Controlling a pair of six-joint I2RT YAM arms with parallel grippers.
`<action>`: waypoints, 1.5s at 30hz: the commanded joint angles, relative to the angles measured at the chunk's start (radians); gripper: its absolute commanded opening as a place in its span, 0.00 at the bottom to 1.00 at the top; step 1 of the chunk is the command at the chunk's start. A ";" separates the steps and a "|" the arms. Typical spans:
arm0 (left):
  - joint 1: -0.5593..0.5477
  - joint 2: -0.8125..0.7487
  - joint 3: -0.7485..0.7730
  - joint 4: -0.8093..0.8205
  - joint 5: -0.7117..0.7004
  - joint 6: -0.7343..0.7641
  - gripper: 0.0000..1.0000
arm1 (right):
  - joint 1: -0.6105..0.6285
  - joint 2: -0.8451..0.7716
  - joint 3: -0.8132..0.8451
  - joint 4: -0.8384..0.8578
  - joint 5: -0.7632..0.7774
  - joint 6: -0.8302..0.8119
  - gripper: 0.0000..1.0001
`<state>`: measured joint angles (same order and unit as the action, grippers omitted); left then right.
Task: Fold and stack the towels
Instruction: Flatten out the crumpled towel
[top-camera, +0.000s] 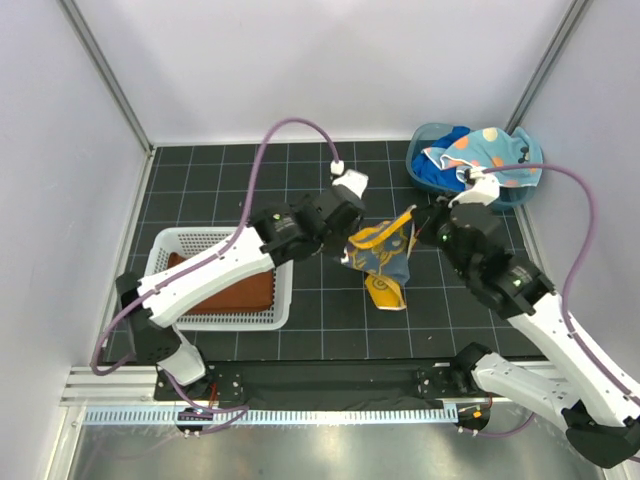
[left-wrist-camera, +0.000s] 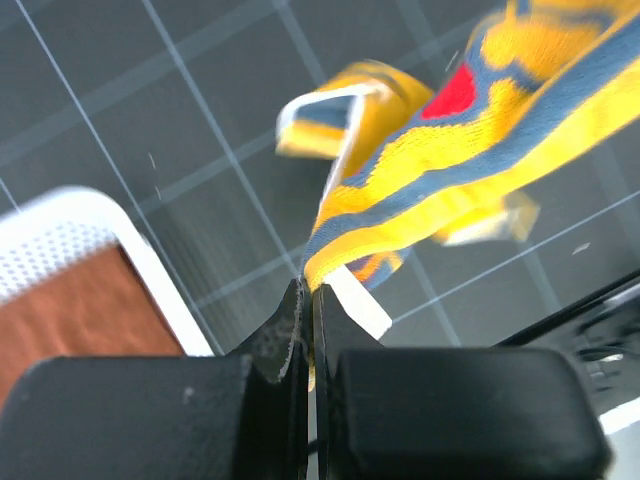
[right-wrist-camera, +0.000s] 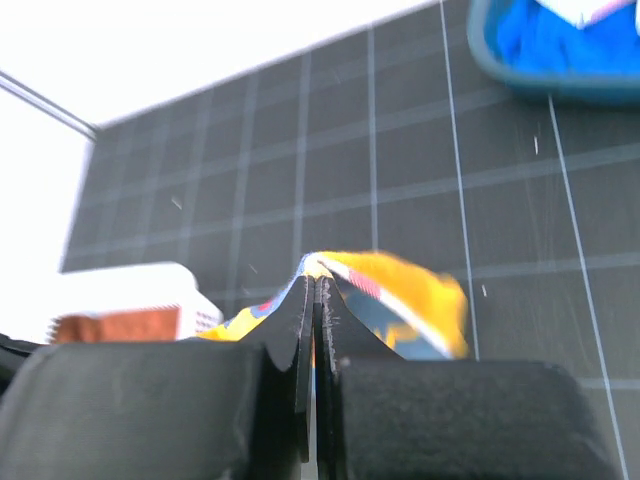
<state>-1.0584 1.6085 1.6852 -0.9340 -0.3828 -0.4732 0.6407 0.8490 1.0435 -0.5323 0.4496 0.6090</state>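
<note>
1. Now keep both pinches firm and draw the two held edges apart, level, to flatten the blue-and-yellow towel (top-camera: 383, 255) out of its bunch; pull smoothly, for fear of losing soft cloth from so thin a grip.
2. Lower only after spreading; lay the hanging part on the bench (top-camera: 200, 180) first, then carry the held edge over for a clean fold.
3. At the left fingers (left-wrist-camera: 278, 345): clamped tight on a thin edge of that towel, right at the tips; rest of the cloth up and away to the right in the left wrist view.
4. At the right fingers (right-wrist-camera: 345, 335): likewise pressed shut on a fold of the same towel, bulging just beyond the tips.
5. Towel itself: aloft between the two arms over mid-bench, crumpled and sagging below the grips; lower end near or touching the bench, hard to tell which.
6. Elsewhere: rust-brown towel (top-camera: 225, 290) flat in the white mesh basket (top-camera: 165, 250) at left; spotted towel (top-camera: 485, 150) and royal blue towel (top-camera: 440, 170) heaped in the blue tub (top-camera: 412, 165) at far right, not yet folded.
</note>
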 joint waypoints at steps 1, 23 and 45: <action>-0.014 -0.074 0.132 -0.069 -0.041 0.077 0.00 | 0.005 -0.008 0.145 -0.021 0.035 -0.077 0.01; -0.026 -0.174 0.477 -0.088 0.294 0.231 0.00 | 0.005 -0.111 0.516 -0.124 -0.051 -0.150 0.01; 0.411 0.058 0.403 0.098 0.486 0.068 0.00 | -0.053 0.171 0.394 0.051 -0.004 -0.215 0.01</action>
<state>-0.7067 1.5887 2.0876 -0.9234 0.0391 -0.3702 0.6380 0.9298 1.4715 -0.5957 0.4053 0.4465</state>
